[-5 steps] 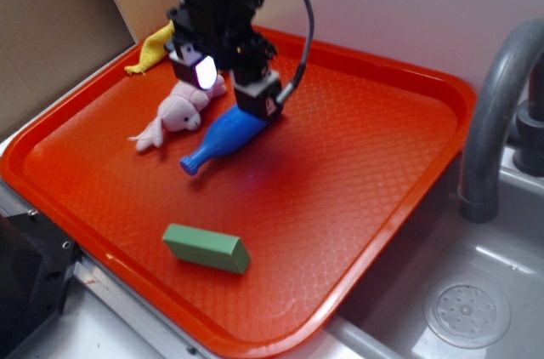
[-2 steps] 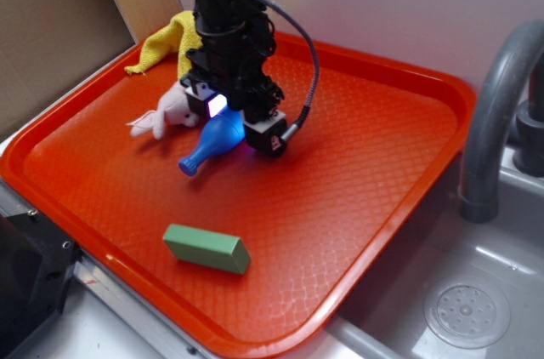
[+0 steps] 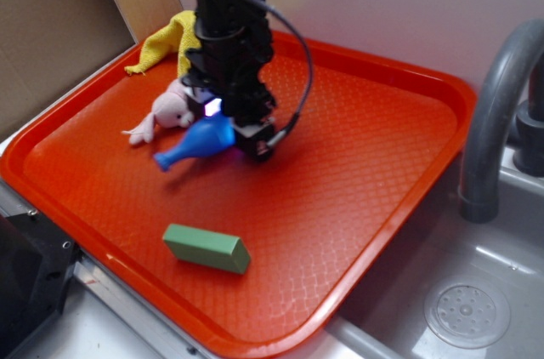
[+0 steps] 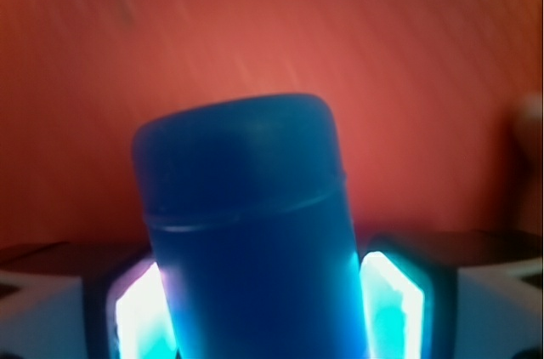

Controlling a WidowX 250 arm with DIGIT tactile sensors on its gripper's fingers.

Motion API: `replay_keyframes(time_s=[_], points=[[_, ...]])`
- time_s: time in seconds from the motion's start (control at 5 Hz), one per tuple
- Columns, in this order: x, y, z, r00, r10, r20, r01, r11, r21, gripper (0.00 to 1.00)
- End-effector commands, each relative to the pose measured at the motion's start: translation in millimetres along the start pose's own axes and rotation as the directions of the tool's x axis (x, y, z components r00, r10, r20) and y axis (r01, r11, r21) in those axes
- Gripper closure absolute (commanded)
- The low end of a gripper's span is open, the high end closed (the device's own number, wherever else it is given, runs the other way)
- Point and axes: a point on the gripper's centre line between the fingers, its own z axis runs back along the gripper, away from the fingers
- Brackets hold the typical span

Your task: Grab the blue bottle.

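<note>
I have the red tray (image 3: 374, 155) with open floor toward its middle; its raised rim and the grey faucet (image 3: 497, 121) bound my right. The gripper (image 3: 223, 125) is clamped across the fat body of the blue bottle (image 3: 191, 145), neck pointing toward the front-left, beside the pink plush toy (image 3: 163, 112). Smooth, light, stiff plastic; I judge it could slip or swivel.

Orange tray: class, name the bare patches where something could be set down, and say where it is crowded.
Bare: the orange tray right of the gripper, towards the faucet, and right of the green block. Crowded: the back-left corner, with yellow cloth, pink plush and blue bottle.
</note>
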Motion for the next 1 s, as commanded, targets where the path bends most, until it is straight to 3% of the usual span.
replay_keyframes(time_s=[0.0, 0.2, 0.4, 0.6, 0.8], points=[[-2, 17, 99, 0.991, -0.034, 0.128, 0.036, 0.999, -0.01, 1.0], [-8, 24, 129, 0.989, -0.016, 0.149, 0.027, 0.997, -0.074, 1.0], [-20, 25, 156, 0.979, -0.006, 0.205, 0.026, 0.995, -0.096, 1.0], [-24, 23, 166, 0.969, -0.021, 0.246, 0.045, 0.995, -0.093, 1.0], [-14, 23, 159, 0.972, -0.072, 0.222, 0.092, 0.992, -0.081, 1.0]])
